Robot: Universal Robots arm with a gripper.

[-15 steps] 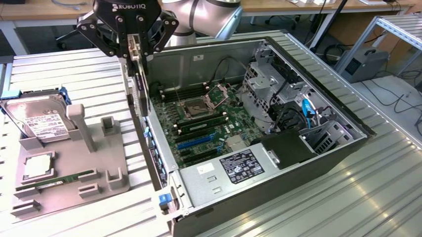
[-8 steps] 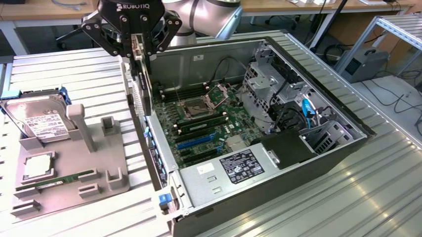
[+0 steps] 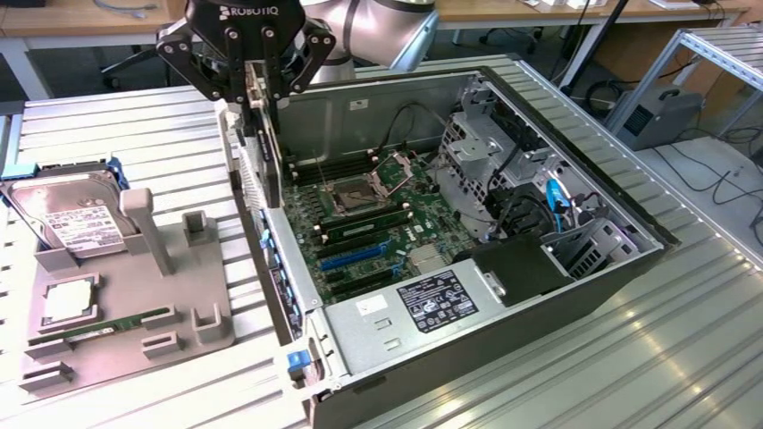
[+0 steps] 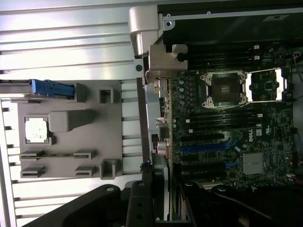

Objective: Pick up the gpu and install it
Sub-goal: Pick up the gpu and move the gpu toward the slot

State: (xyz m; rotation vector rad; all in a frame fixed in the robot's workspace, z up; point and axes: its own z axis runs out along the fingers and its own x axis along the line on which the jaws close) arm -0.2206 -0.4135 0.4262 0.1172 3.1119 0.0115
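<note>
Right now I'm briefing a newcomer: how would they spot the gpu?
Find the open computer case; black fingers hang over its wall on the exterior view's left. The gpu is the thin dark card clamped between them, on edge, unlike the boxy silver drive on the tray.

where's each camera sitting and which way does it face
exterior view: off the arm, raised, looking down slantwise into the open computer case; the gripper and arm show up top, holding the gpu on edge.
wrist view: on the wrist, looking down along the gpu at the motherboard; the gripper's dark fingers show.
shared: gpu, motherboard, grey parts tray.
</note>
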